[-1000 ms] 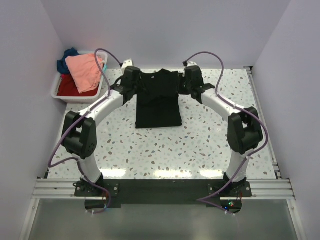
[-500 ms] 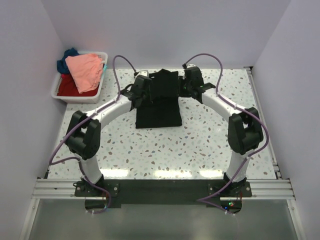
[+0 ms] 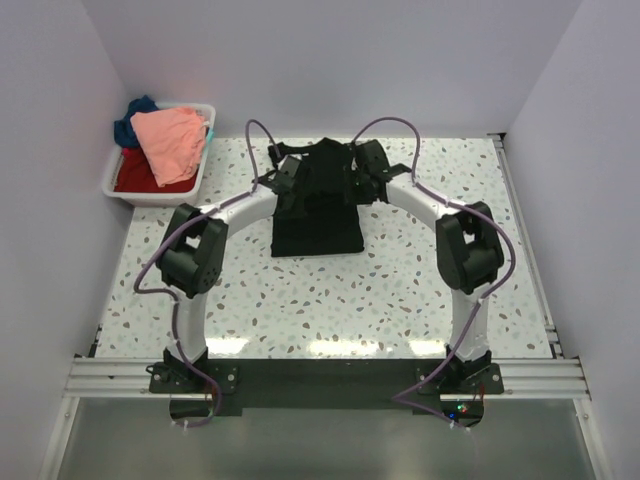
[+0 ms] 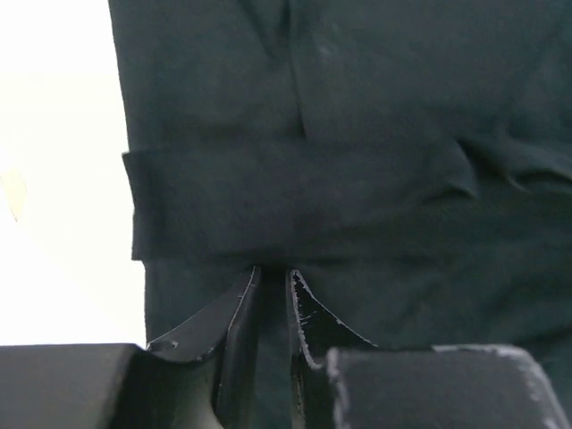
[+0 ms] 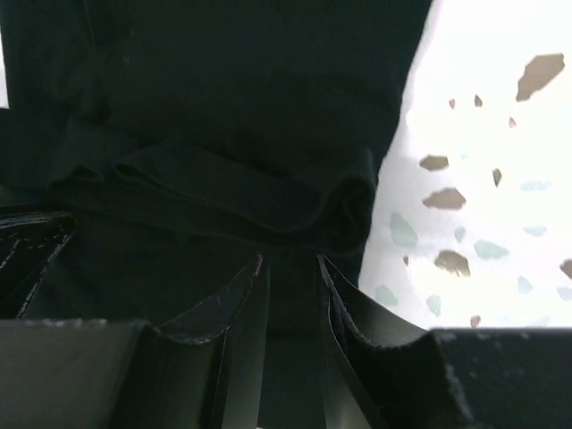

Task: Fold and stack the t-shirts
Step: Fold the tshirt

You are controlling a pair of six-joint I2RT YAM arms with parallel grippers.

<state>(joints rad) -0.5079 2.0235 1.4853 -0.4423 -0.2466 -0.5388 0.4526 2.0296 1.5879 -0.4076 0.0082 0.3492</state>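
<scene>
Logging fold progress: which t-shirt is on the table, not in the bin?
The black t-shirt, on the table; the salmon-pink, red and dark blue ones lie heaped in the white bin.

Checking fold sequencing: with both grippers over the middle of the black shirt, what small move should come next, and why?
Probably move both grippers back toward the far end, to grip the cloth there. The left gripper and right gripper are slightly open and empty over the middle of the black t-shirt, while its near half lies flat on the table.
</scene>
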